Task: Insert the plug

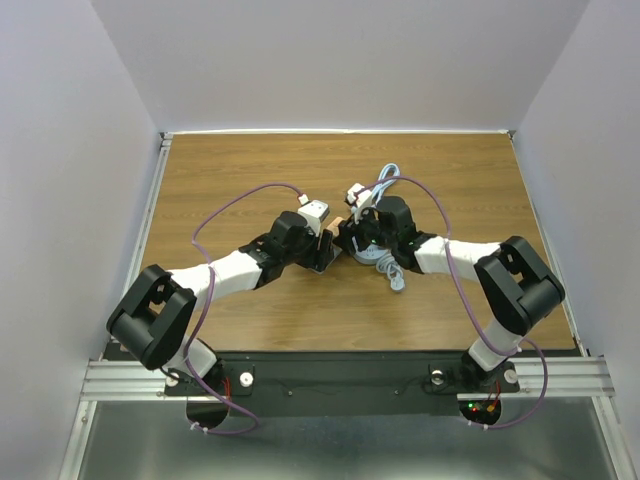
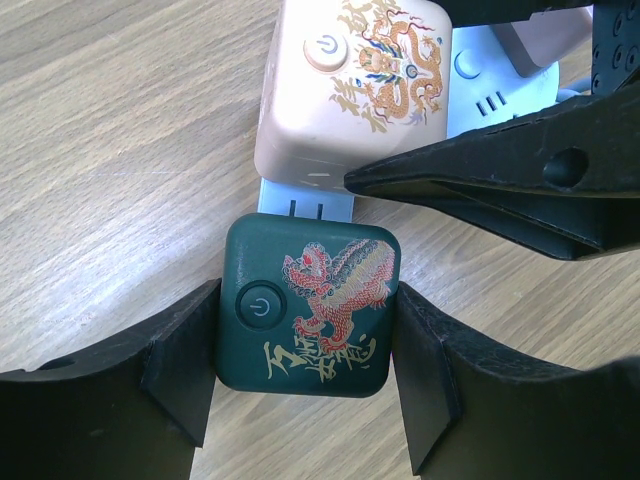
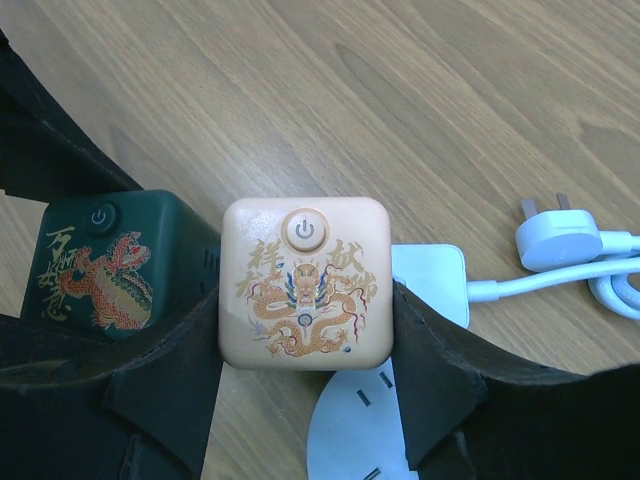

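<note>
Plug: the white plug (image 3: 555, 238) is lying loose on the bench (image 3: 400, 100), to the right of the peach cube (image 3: 305, 285) and apart from it, with its metal pins pointing away from the arms.
Cable: a white cable (image 3: 540, 290) is running from the plug body toward the cube and curling back at the frame edge.
Handling, as a guess: the plug is looking light and hard-shelled, with smooth, slippery plastic. The pins are stiff, and the cable is likely springy enough to be tugging the plug askew.
Where to hold: the two flat sides of the body, just behind the pins, are offering the best purchase. Pinching the cable or the pins would be risking a twist.
Left tool (image 2: 305, 370): it is standing partly open and clamping the green cube (image 2: 305, 310), one finger pressing on each side.
Right tool (image 3: 305, 360): it is also partly open, gripping the peach cube by its two sides.
Cubes: both are held up off the bench close together. Their casings are looking rigid and glossy.
Under the peach cube: a flat white piece with slots (image 3: 360, 440) is showing; what it is I cannot tell.
Count: one loose plug, one cable, two cubes, two tools, both occupied, so neither is free for the plug.
</note>
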